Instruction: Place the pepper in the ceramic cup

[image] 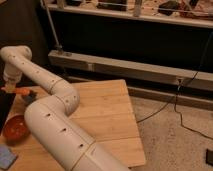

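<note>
Nearest, at the desk's [111, 115] near-left corner, lies a flat blue-grey square [6, 156]. Just beyond it, along the left edge, sits a round red bowl [14, 128]. The thick white arm [56, 125] rises from the near edge and bends back toward the far-left corner.

Farther along the left edge, partly hidden behind the arm's elbow, stands the small grey-blue cup [31, 96]. The pepper [19, 92] is just beside it on the left, lying roughly level, a slim orange sliver right under the end effector [10, 86]. The end effector hangs from the wrist near the far-left corner. It is partly open, but I cannot tell whether it has hold of the pepper or whether the pepper rests on the desk.

The pepper is probably very light, with a smooth, waxy skin that may slip, and firm enough to take a gentle squeeze but easy to bruise. Taking hold across its thicker middle, crosswise to its length, looks safest, since the tapered tip would likely slide out. As the pepper seems about as long as the cup is wide, it may need tilting tip-down to drop in rather than bridge the rim. The cup, being ceramic, is hard and could tip or chip if knocked.
</note>
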Motion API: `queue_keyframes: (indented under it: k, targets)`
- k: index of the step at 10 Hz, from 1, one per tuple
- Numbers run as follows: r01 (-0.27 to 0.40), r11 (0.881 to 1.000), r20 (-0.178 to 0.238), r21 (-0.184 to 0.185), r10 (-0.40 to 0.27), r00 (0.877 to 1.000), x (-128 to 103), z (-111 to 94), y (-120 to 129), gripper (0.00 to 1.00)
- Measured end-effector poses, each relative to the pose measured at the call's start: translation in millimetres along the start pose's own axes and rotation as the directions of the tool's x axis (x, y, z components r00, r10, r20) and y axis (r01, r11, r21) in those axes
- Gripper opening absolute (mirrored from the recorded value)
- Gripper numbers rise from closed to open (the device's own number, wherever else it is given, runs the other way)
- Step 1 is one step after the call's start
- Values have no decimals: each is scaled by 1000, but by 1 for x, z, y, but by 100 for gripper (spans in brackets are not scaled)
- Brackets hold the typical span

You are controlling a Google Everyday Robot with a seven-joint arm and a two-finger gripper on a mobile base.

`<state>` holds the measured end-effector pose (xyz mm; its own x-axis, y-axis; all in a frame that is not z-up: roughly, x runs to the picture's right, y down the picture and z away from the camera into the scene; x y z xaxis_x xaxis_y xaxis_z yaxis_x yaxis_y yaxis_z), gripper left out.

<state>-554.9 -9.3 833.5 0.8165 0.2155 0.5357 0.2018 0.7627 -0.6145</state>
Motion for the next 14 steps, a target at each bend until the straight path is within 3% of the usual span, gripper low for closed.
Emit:
queue_keyframes:
  k: [9,14]
  targets:
    - [22,999,-16,-38,-23,1000,-1,21,14,36]
    - [68,998,-25,-4,-68,997,-16,7,6,36]
